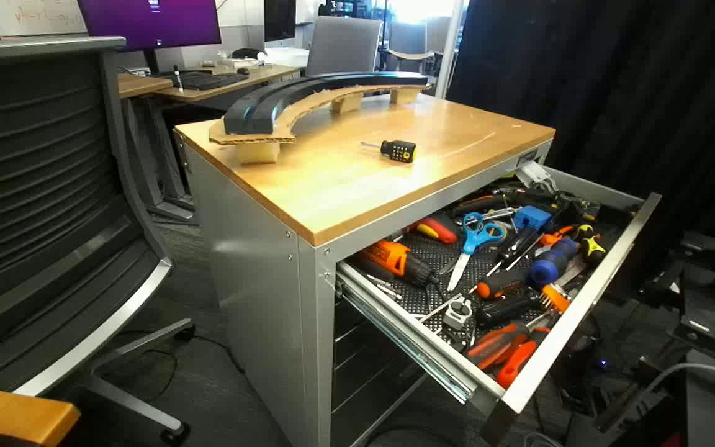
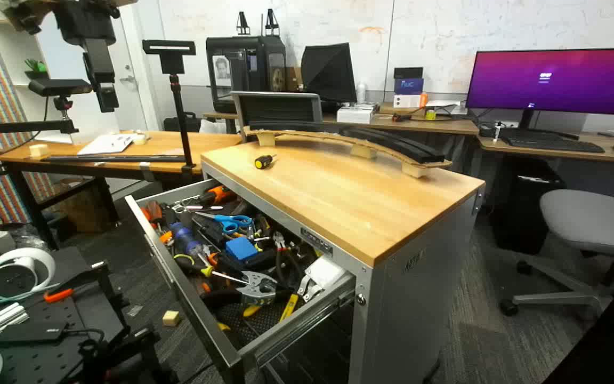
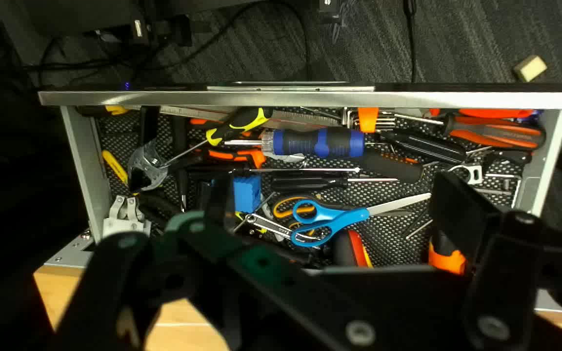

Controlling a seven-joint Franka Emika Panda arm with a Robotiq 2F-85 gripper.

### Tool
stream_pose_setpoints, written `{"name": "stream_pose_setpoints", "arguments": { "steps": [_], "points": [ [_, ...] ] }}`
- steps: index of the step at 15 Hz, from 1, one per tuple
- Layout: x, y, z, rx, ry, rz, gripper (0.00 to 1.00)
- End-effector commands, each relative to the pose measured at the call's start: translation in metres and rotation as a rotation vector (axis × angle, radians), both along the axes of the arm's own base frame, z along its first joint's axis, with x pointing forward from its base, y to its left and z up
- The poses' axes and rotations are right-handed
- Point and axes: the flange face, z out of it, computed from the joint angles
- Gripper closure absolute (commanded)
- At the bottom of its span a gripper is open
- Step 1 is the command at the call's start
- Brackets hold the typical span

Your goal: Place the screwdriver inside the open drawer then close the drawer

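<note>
The stubby black screwdriver with yellow marks (image 1: 400,151) lies on the wooden cabinet top; it shows in both exterior views (image 2: 263,162). It is not visible in the wrist view. The grey drawer (image 1: 583,304) is pulled out and filled with tools; it also shows in an exterior view (image 2: 179,282) and in the wrist view (image 3: 305,99). My gripper (image 3: 332,185) is open, its fingers wide apart with nothing between them, seen above the drawer in the wrist view. It hangs high at the upper left in an exterior view (image 2: 105,96), apart from the screwdriver.
A curved black track on cardboard and blocks (image 1: 326,93) stands along the back of the wooden top (image 1: 357,198). Blue scissors (image 3: 339,219) and a blue-handled screwdriver (image 3: 317,142) lie in the drawer. A black camera stand (image 2: 176,101) rises beside the cabinet. A chair (image 1: 53,186) stands near its side.
</note>
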Motion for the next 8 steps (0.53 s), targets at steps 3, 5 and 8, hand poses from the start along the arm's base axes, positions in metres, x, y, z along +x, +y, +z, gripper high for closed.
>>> {"name": "stream_pose_setpoints", "arguments": {
  "steps": [3,5,8],
  "points": [
    [0.001,0.001,0.005,0.004,-0.01,0.002,0.0],
    [0.001,0.002,0.006,0.004,-0.011,0.002,0.0],
    [0.032,0.009,-0.008,0.029,-0.015,-0.029,0.0]
  ]
}}
